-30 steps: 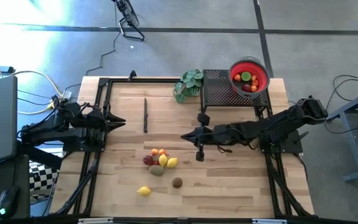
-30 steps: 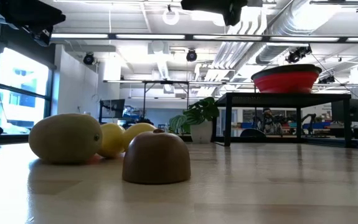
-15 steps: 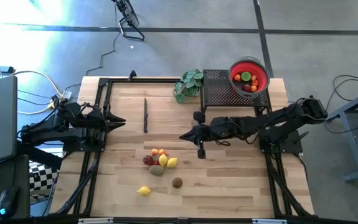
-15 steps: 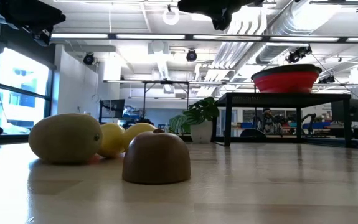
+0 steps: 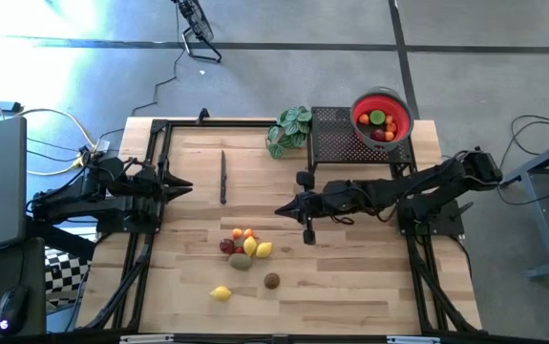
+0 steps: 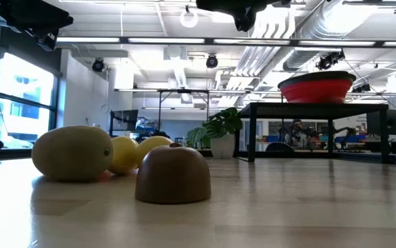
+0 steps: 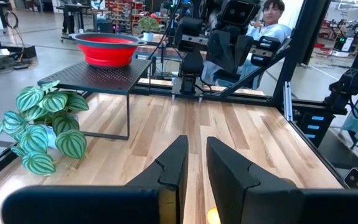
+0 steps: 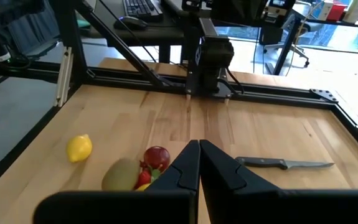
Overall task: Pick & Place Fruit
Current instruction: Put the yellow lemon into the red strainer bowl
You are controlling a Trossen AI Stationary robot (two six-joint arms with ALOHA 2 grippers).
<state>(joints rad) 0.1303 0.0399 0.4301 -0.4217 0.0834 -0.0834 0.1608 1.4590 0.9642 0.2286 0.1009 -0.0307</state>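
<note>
Table (image 5: 350,287) looking like pale wood planks w/ smooth satin finish. Fruit (image 5: 243,247) showing smooth plastic-like skin, slight gloss. Red bowl (image 5: 381,119) looking matt, rubbery. Stand (image 7: 98,74) under it showing black perforated metal. Knife (image 8: 284,163) showing shiny metal blade, dark handle. Plant (image 7: 38,127) leaves looking glossy.

Robotics lab: exposed ducts (image 6: 301,34), workbenches (image 6: 321,114).

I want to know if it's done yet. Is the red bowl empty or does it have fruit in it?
Not empty. The high view shows the red bowl on the black stand holding several fruits, orange, green and red.
</note>
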